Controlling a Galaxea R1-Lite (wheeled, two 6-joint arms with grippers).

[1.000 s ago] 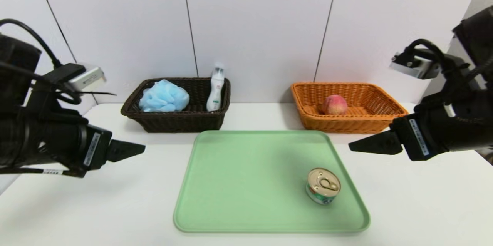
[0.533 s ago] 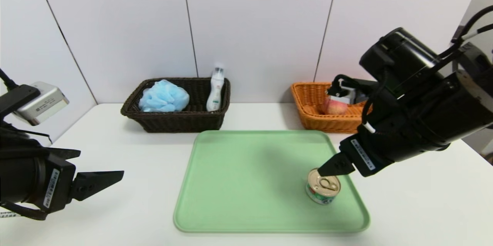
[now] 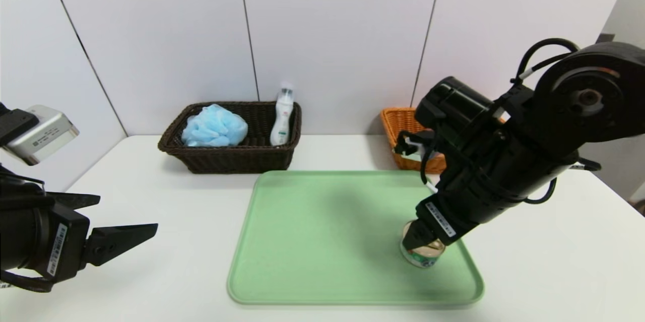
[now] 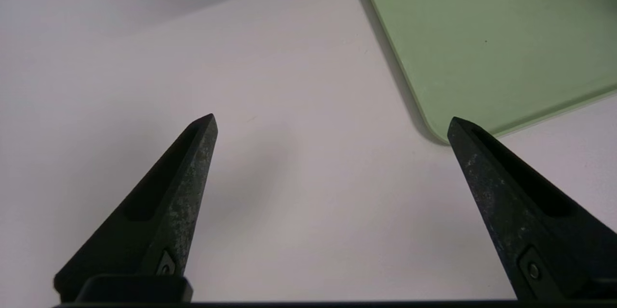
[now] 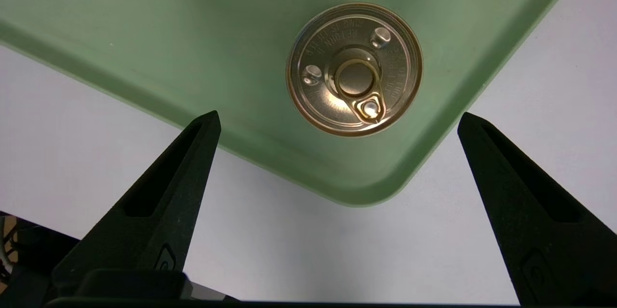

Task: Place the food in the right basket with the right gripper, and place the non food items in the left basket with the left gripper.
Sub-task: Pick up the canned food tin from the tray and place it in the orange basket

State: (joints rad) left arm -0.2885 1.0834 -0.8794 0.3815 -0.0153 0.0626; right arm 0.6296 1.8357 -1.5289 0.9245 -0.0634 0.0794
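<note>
White table, embossed tin can (image 5: 355, 69) reading "RETURN", right hand (image 5: 339, 117) and left hand (image 4: 330, 122) open.

Your robot wears glossy black on both arms.
You can see black cables looping over the right arm (image 3: 496, 161), a barcoded white label beside each gripper, and a silver box-shaped camera (image 3: 43, 133) on the left wrist. Your black fingers (image 4: 501, 207) taper to blunt points, each with a long recessed slot and a small screw near its base.
</note>
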